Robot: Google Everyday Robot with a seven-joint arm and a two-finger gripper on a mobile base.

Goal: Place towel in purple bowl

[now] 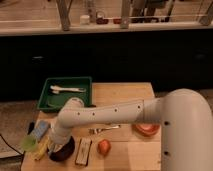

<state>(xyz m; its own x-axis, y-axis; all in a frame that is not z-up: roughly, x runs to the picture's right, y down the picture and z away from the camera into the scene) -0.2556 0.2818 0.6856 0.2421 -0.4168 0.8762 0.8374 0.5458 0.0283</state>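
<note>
- Purple bowl (67, 151) sits at the front-left of the surface (125, 92), with the gripper (56, 143) hanging right over it. Whether it's apart or clamped, I cannot tell.
- No towel in sight, probably hidden under the arm's end.
- Looks like the placing step: next, release into the bowl, then lift clear.

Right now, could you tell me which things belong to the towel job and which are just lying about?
Job: purple bowl; gripper, right above that bowl at the table's front left. I cannot make out the towel.
Lying about: green tray, fork, orange fruit, red bowl, green cup, blue pack.
</note>
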